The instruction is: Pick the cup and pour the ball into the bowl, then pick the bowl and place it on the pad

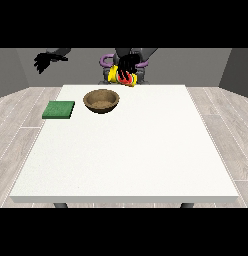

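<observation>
A yellow cup (pixel 119 77) with a red pattern hangs tilted above the table's far edge, just behind and to the right of the bowl. The hand at the view's right (pixel 127 64) is shut on the cup from above. The brown bowl (pixel 101 100) stands on the white table (pixel 126 150) at the far left of centre, and its inside looks bare. A green pad (pixel 59 109) lies flat at the table's left edge, left of the bowl. The hand at the view's left (pixel 45 60) hovers high beyond the table's far left corner, fingers relaxed, holding nothing. No ball shows.
The robot's torso (pixel 123 70) stands right behind the table's far edge. Grey plank floor surrounds the table. The wide near and right parts of the table top are bare white.
</observation>
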Action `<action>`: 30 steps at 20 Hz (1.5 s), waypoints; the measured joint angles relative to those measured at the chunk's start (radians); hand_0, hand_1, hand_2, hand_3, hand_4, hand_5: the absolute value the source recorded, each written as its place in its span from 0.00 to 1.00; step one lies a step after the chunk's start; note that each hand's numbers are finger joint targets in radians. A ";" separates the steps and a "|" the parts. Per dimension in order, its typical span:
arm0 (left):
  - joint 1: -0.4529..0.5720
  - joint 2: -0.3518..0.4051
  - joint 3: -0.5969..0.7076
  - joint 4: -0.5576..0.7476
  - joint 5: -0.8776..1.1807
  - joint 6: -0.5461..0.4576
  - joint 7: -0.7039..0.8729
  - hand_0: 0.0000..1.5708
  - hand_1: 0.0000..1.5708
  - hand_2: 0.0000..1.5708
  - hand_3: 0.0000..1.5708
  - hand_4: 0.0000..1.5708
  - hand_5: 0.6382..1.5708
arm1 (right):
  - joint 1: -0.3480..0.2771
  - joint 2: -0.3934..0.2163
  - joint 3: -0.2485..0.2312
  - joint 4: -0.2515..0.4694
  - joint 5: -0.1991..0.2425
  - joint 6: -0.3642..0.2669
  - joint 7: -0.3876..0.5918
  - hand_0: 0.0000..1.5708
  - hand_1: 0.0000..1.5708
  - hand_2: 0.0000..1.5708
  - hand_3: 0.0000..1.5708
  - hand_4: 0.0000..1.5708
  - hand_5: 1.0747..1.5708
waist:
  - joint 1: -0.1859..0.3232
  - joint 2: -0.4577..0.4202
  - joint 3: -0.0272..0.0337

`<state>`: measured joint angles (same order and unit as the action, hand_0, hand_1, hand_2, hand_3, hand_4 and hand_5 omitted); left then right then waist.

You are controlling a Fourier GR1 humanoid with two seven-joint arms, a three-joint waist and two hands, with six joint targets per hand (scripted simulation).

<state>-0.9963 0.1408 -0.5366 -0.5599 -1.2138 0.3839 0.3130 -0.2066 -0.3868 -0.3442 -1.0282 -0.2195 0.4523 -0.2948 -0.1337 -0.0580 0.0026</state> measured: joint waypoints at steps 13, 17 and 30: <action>-0.067 -0.094 -0.293 0.070 -0.363 -0.264 0.039 0.92 0.92 1.00 1.00 0.97 0.53 | -0.030 -0.014 -0.008 0.043 -0.008 0.003 0.021 0.00 0.00 0.00 0.00 0.00 1.00 | 0.020 -0.019 -0.0016; -0.061 -0.094 -0.288 0.061 -0.412 -0.294 0.032 0.92 0.92 1.00 1.00 0.98 0.53 | -0.024 0.000 0.002 0.030 -0.019 0.009 0.049 0.00 0.00 0.00 0.00 0.00 0.99 | 0.014 -0.018 -0.0024; 0.210 -0.110 0.297 -0.210 0.263 0.096 0.018 0.00 0.00 0.00 0.00 0.00 0.97 | 0.036 0.057 0.005 -0.006 -0.028 -0.038 0.072 0.00 0.00 0.00 0.00 0.21 0.99 | 0.098 0.006 -0.0230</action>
<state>-0.7867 0.0304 -0.2394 -0.7696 -0.9504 0.4799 0.3310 -0.1704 -0.3295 -0.3396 -1.0339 -0.2473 0.4140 -0.2231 -0.0357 -0.0521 -0.0204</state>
